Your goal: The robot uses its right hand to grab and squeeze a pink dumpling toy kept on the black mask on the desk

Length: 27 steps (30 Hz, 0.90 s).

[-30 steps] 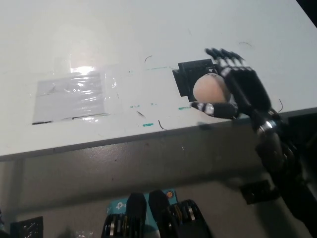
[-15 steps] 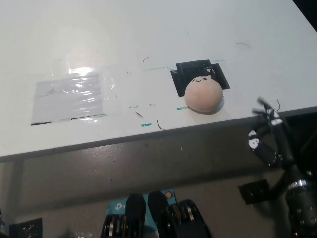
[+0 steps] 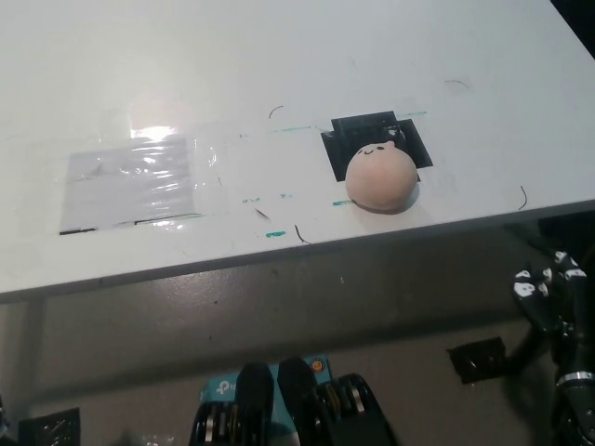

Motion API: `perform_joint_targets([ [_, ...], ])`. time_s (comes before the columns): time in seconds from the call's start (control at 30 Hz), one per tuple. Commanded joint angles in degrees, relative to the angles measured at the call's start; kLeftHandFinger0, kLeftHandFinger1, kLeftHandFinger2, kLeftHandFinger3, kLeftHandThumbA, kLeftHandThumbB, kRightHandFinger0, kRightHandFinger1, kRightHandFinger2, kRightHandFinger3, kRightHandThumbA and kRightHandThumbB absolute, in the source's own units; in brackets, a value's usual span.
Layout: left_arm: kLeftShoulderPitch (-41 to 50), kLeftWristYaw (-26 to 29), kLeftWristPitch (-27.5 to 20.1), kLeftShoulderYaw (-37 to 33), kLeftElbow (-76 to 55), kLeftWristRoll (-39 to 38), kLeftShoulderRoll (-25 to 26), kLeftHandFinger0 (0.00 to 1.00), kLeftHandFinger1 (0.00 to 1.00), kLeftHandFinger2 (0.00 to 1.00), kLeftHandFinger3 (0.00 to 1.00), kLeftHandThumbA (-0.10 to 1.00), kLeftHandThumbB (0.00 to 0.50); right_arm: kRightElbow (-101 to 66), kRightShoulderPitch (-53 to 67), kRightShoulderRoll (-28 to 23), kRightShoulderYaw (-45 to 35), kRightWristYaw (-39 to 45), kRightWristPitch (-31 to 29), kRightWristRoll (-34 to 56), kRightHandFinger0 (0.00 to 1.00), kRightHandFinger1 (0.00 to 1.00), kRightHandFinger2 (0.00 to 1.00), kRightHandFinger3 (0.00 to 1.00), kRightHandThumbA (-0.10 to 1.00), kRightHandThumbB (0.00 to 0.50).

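Observation:
The pink dumpling toy (image 3: 381, 178), round with a small drawn face, sits on the front part of the black mask (image 3: 372, 137) on the white desk (image 3: 279, 65). Nothing touches it. My black right hand (image 3: 548, 293) hangs low at the picture's right edge, below and in front of the desk's front edge and well clear of the toy. It holds nothing and its fingers (image 3: 525, 282) are loosely apart. My left hand is out of the picture.
A shiny taped rectangle (image 3: 130, 186) lies on the desk at the left. Small green marks (image 3: 276, 234) dot the surface near the front edge (image 3: 279, 255). Below the desk, a black square (image 3: 477, 360) lies on the grey floor.
My right hand let go of the toy and drew back off the desk, dropping down to the lower right. The toy stays on the mask.

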Motion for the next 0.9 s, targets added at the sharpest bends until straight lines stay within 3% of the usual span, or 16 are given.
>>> perform_joint_targets([
  [0.0,-0.8,-0.7,-2.8,0.6,0.2,-0.6,1.2,0.0,0.0,0.09,0.16,1.0,0.5,0.3,-2.7,1.0,-2.6,0.2,4.4,8.8,0.0,0.05,0.23,0.72,0.28,0.162],
  [0.27,-0.7,-0.7,-2.2,0.5,-0.6,-0.8,1.3,0.0,0.01,0.1,0.17,1.0,0.5,0.8,-3.0,0.7,-2.3,-0.4,4.9,9.8,0.0,0.03,0.23,0.74,0.32,0.202],
  [0.4,-0.9,-0.6,-2.7,0.6,0.4,-0.8,1.1,0.0,0.01,0.1,0.17,1.0,0.5,0.6,-3.1,0.5,-1.9,-0.7,5.2,10.4,0.0,0.04,0.24,0.75,0.29,0.172],
  [0.87,-0.6,-0.7,-2.7,0.6,0.0,-0.8,1.1,0.0,0.01,0.11,0.16,1.0,0.5,0.7,-3.1,-0.1,-0.6,-1.3,4.8,10.7,0.0,0.03,0.25,0.79,0.3,0.162],
])
